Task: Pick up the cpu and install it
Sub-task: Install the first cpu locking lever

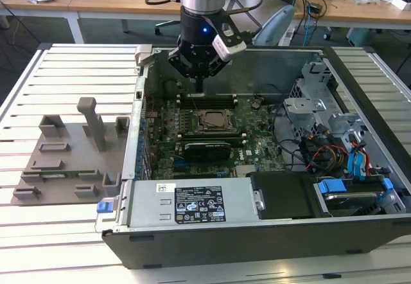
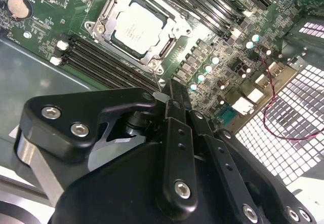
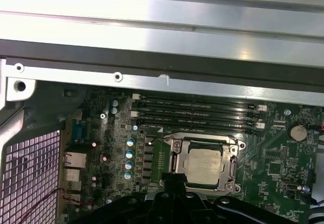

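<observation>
A: Where's the cpu (image 2: 137,27)?
B: Seated flat in the socket frame (image 3: 203,165) on the motherboard (image 1: 212,126), inside the open computer case (image 1: 270,232).
A: And the claw (image 1: 200,78)?
B: Above the board, just far of the socket, fingers (image 2: 174,100) pressed together, holding nothing.

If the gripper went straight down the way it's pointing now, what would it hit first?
Probably the motherboard just behind the socket holding the cpu, near the memory slots. The gripper hangs above that spot; exact depth is unclear.
</observation>
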Tool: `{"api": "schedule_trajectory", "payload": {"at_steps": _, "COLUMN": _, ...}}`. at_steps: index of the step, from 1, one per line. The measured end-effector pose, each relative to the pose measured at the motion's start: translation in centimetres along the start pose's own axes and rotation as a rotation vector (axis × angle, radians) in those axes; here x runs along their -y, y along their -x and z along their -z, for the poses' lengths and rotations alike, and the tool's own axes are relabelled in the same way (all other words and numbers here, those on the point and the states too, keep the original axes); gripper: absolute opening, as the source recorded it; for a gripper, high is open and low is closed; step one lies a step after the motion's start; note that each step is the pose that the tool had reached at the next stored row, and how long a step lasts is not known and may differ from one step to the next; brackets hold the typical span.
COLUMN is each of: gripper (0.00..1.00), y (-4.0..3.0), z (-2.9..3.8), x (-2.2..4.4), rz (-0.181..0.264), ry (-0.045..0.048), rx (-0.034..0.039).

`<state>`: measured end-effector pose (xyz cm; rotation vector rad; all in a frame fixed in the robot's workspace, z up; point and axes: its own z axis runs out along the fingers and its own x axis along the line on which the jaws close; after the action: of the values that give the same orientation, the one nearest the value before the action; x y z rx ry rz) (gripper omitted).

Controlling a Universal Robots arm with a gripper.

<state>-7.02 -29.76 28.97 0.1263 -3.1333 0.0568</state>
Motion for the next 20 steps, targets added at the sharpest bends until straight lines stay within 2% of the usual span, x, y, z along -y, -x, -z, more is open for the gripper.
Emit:
{"api": "schedule_trajectory", "payload": {"at_steps": 7, "gripper": 0.11, "y": -0.88, "z": -0.11, "x": -0.11, "rz": 0.000, "ry": -0.0002, "rx": -0.0002}}
{"api": "schedule_trajectory", "payload": {"at_steps": 11, "gripper": 0.11, "y": -1.71, "z": -0.79, "x": -0.27, "rz": 0.000, "ry": -0.0001, "rx": -0.0001}}
{"api": "schedule_trajectory", "payload": {"at_steps": 16, "gripper": 0.11, "y": -2.76, "z": -1.24, "x": -1.11, "rz": 0.000, "ry": 0.0000, "rx": -0.0001}}
{"api": "schedule_trajectory", "payload": {"at_steps": 18, "gripper": 0.11, "y": -2.92, "z": -1.42, "x": -1.63, "rz": 0.000, "ry": -0.0001, "rx": -0.0001}}
{"api": "schedule_trajectory", "payload": {"at_steps": 20, "gripper": 0.11, "y": -2.90, "z": -1.95, "x": -2.27, "rz": 0.000, "ry": 0.0000, "rx": 0.0000}}
